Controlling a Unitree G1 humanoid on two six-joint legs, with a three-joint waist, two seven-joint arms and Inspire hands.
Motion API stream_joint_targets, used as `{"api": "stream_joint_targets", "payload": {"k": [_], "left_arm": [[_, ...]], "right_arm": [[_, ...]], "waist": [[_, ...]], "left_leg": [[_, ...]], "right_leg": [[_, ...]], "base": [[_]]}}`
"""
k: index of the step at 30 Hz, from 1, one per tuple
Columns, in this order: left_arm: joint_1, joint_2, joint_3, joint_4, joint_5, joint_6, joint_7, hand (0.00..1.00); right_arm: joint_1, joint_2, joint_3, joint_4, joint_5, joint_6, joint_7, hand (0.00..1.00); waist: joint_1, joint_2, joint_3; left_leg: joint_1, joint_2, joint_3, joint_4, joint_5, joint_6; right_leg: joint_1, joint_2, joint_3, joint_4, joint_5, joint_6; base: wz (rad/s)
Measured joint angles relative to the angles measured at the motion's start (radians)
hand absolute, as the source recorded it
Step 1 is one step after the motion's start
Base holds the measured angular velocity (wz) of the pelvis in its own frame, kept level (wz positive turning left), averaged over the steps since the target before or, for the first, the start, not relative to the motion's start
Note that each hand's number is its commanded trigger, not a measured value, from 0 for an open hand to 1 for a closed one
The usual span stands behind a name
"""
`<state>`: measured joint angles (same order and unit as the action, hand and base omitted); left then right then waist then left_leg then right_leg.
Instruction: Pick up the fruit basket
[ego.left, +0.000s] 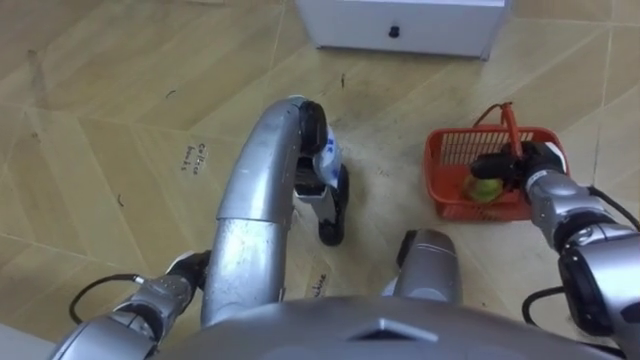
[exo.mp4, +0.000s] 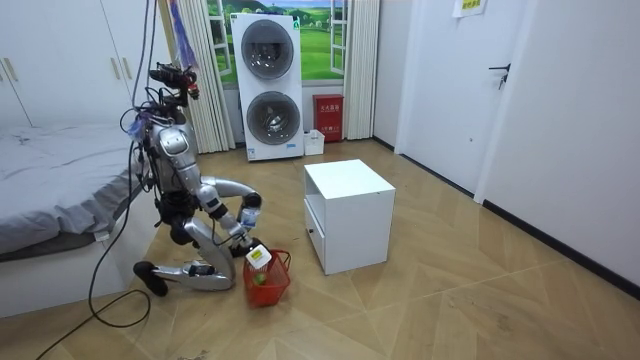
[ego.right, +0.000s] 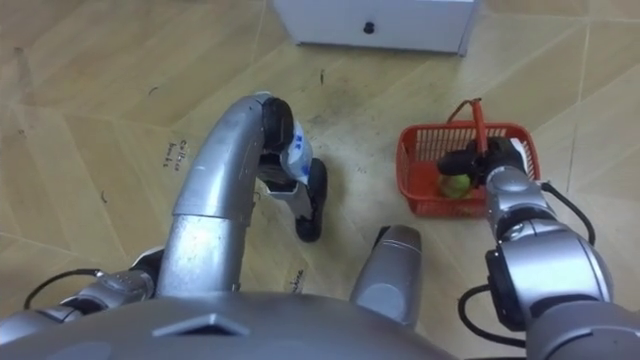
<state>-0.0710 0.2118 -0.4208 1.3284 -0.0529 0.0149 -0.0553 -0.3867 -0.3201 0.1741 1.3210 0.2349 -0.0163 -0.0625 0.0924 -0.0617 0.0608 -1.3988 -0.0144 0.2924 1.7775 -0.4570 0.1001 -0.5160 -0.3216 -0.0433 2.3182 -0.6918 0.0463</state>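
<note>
Fingers (ego.left: 493, 165) of the right hand (ego.left: 528, 166) curl round the handle (ego.left: 511, 125) of the red plastic fruit basket (ego.left: 440, 172), on the floor (ego.left: 100, 120) near the white drawer cabinet (ego.left: 400, 25)

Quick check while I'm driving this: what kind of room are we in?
Probably a home-style bedroom with a laundry corner: a bed at the room view's left, two stacked front-loading machines behind the robot, and wood flooring where the fruit basket sits near a white cabinet.
</note>
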Motion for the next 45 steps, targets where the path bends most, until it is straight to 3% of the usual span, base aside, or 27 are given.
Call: {"api": "stream_joint_targets", "payload": {"k": [3,9,11,13,17,20,22,24,26,28,29,30,31,33,34,35,37,39,40,41,42,43,44,45], "left_arm": [[-0.010,0.001,0.013,-0.009,0.002,0.001,0.000,0.00],[-0.050,0.009,0.111,-0.016,-0.002,0.000,0.010,0.00],[-0.058,0.012,0.127,-0.024,-0.001,0.000,0.023,0.00],[-0.069,0.024,0.130,-0.027,0.004,-0.002,0.032,0.00],[-0.046,0.025,0.182,-0.052,0.009,0.002,0.062,0.00],[-0.006,0.021,0.212,-0.085,0.027,0.035,0.074,0.00],[0.015,0.019,0.235,-0.093,0.030,0.054,0.075,0.00],[0.052,0.017,0.267,-0.105,0.070,0.076,0.093,0.00],[0.085,0.016,0.304,-0.134,0.070,0.091,0.106,0.00],[0.127,0.009,0.347,-0.149,0.085,0.109,0.131,0.00],[0.138,0.008,0.358,-0.151,0.092,0.111,0.135,0.00],[0.162,0.007,0.380,-0.156,0.102,0.113,0.139,0.00],[0.173,0.008,0.391,-0.161,0.103,0.117,0.140,0.00],[0.201,0.010,0.420,-0.183,0.103,0.146,0.142,0.00],[0.201,0.011,0.420,-0.189,0.106,0.154,0.143,0.00],[0.196,0.011,0.419,-0.197,0.117,0.161,0.146,0.00],[0.194,0.012,0.420,-0.211,0.135,0.167,0.162,0.00],[0.197,0.014,0.415,-0.221,0.134,0.177,0.183,0.00],[0.200,0.018,0.418,-0.228,0.134,0.185,0.185,0.00],[0.201,0.021,0.417,-0.231,0.134,0.188,0.188,0.00],[0.200,0.024,0.418,-0.240,0.135,0.196,0.199,0.00],[0.200,0.031,0.420,-0.250,0.135,0.196,0.204,0.00],[0.199,0.034,0.419,-0.250,0.135,0.193,0.204,0.00],[0.198,0.034,0.424,-0.251,0.136,0.184,0.204,0.00]], "right_arm": [[-0.015,-0.006,0.000,-0.006,-0.001,0.002,-0.001,1.00],[-0.019,-0.006,0.001,-0.149,-0.033,0.019,-0.006,1.00],[-0.020,-0.009,0.001,-0.208,-0.044,0.019,-0.015,1.00],[-0.020,-0.014,0.001,-0.259,-0.044,0.021,-0.012,1.00],[-0.021,-0.033,0.000,-0.359,-0.048,0.039,-0.010,1.00],[-0.023,-0.034,0.001,-0.399,-0.047,0.049,-0.009,1.00],[-0.023,-0.035,-0.001,-0.449,-0.046,0.066,-0.010,1.00],[-0.022,-0.035,-0.001,-0.529,-0.050,0.077,-0.010,1.00],[-0.018,-0.035,-0.001,-0.595,-0.085,0.098,-0.006,1.00],[0.002,-0.037,-0.007,-0.681,-0.103,0.104,-0.005,1.00],[0.014,-0.037,-0.014,-0.712,-0.103,0.104,-0.006,1.00],[0.043,-0.037,-0.034,-0.776,-0.113,0.103,-0.006,1.00],[0.055,-0.037,-0.044,-0.808,-0.123,0.103,-0.006,1.00],[0.100,-0.036,-0.104,-0.905,-0.137,0.101,-0.010,1.00],[0.111,-0.033,-0.124,-0.918,-0.144,0.098,-0.010,1.00],[0.120,-0.027,-0.153,-0.928,-0.168,0.093,-0.010,1.00],[0.129,-0.018,-0.162,-0.947,-0.200,0.091,-0.010,1.00],[0.175,-0.009,-0.162,-0.988,-0.208,0.091,-0.010,1.00],[0.188,-0.003,-0.162,-1.000,-0.211,0.096,-0.010,1.00],[0.192,-0.002,-0.162,-1.009,-0.211,0.100,-0.010,1.00],[0.204,-0.002,-0.162,-1.028,-0.211,0.102,-0.017,1.00],[0.204,0.000,-0.162,-1.036,-0.209,0.102,-0.024,1.00],[0.205,-0.001,-0.162,-1.043,-0.209,0.102,-0.028,1.00],[0.204,-0.005,-0.163,-1.065,-0.205,0.105,-0.039,1.00]], "waist": [[-0.007,-0.012,0.0048],[-0.018,-0.052,0.0024],[-0.021,-0.055,0.0026],[-0.026,-0.066,-0.0084],[-0.030,-0.063,-0.0112],[-0.021,-0.051,-0.0184],[-0.008,-0.052,-0.0196],[-0.009,-0.053,-0.0208],[-0.014,-0.054,-0.0226],[-0.026,-0.057,-0.0247],[-0.028,-0.057,-0.0248],[-0.033,-0.056,-0.0266],[-0.032,-0.058,-0.0280],[-0.037,-0.068,-0.0390],[-0.038,-0.073,-0.0432],[-0.040,-0.074,-0.0456],[-0.031,-0.075,-0.0465],[-0.037,-0.060,-0.0519],[-0.051,-0.049,-0.0564],[-0.061,-0.042,-0.0565],[-0.077,-0.038,-0.0571],[-0.090,-0.038,-0.0587],[-0.092,-0.042,-0.0611],[-0.091,-0.045,-0.0623]], "left_leg": [[0.014,-0.016,-0.001,0.003,-0.006,0.007],[0.058,-0.018,-0.010,0.027,-0.043,0.025],[0.067,-0.018,-0.027,0.044,-0.062,0.030],[0.072,-0.017,-0.032,0.051,-0.079,0.051],[0.096,-0.016,-0.032,0.014,-0.088,0.066],[0.163,-0.013,-0.050,-0.101,-0.084,0.061],[0.232,-0.010,-0.051,-0.214,-0.068,0.055],[0.336,-0.014,-0.050,-0.379,-0.036,0.051],[0.421,-0.015,-0.050,-0.501,-0.013,0.046],[0.551,-0.011,-0.049,-0.640,0.011,0.046],[0.585,-0.008,-0.048,-0.673,0.017,0.049],[0.651,0.002,-0.047,-0.720,0.028,0.051],[0.681,0.003,-0.049,-0.745,0.032,0.052],[0.809,0.002,-0.051,-0.870,0.035,0.050],[0.843,-0.002,-0.052,-0.911,0.037,0.047],[0.909,-0.008,-0.067,-0.984,0.046,0.036],[1.003,-0.016,-0.106,-1.080,0.062,0.011],[1.123,-0.014,-0.174,-1.193,0.086,-0.018],[1.166,-0.002,-0.220,-1.233,0.095,-0.034],[1.184,0.008,-0.239,-1.249,0.099,-0.041],[1.216,0.027,-0.270,-1.269,0.109,-0.059],[1.223,0.044,-0.300,-1.257,0.113,-0.065],[1.223,0.054,-0.301,-1.242,0.110,-0.075],[1.219,0.078,-0.271,-1.190,0.085,-0.115]], "right_leg": [[0.026,-0.007,-0.003,-0.008,-0.001,-0.001],[0.093,-0.002,-0.010,-0.037,0.000,-0.005],[0.118,0.012,-0.021,-0.054,0.001,-0.005],[0.137,0.027,-0.034,-0.086,-0.006,-0.004],[0.151,0.078,-0.004,-0.181,-0.039,0.002],[0.159,0.120,0.011,-0.363,-0.039,0.003],[0.185,0.118,0.014,-0.530,-0.038,0.005],[0.256,0.120,0.010,-0.791,-0.028,0.020],[0.319,0.129,0.009,-0.985,0.014,0.028],[0.424,0.135,0.008,-1.214,0.118,0.037],[0.456,0.140,0.008,-1.274,0.153,0.035],[0.514,0.151,0.008,-1.377,0.235,0.028],[0.534,0.152,0.007,-1.411,0.281,0.025],[0.576,0.153,-0.012,-1.473,0.512,0.021],[0.577,0.151,-0.021,-1.473,0.582,0.023],[0.568,0.145,-0.039,-1.457,0.684,0.030],[0.496,0.133,-0.043,-1.317,0.634,0.004],[0.381,0.135,-0.045,-1.206,0.546,0.012],[0.318,0.138,-0.044,-1.214,0.507,0.014],[0.289,0.139,-0.045,-1.238,0.486,0.016],[0.236,0.138,-0.046,-1.323,0.445,0.017],[0.192,0.142,-0.061,-1.468,0.432,0.020],[0.177,0.142,-0.066,-1.564,0.432,0.022],[0.181,0.150,-0.067,-1.702,0.446,0.011]], "base": [[0.01],[-0.05],[-0.04],[0.09],[-0.05],[-0.22],[-0.39],[-0.41],[-0.43],[-0.52],[-0.52],[-0.43],[-0.49],[-0.24],[0.00],[-0.09],[-0.18],[0.00],[0.15],[0.30],[0.40],[0.38],[0.27],[0.05]]}}
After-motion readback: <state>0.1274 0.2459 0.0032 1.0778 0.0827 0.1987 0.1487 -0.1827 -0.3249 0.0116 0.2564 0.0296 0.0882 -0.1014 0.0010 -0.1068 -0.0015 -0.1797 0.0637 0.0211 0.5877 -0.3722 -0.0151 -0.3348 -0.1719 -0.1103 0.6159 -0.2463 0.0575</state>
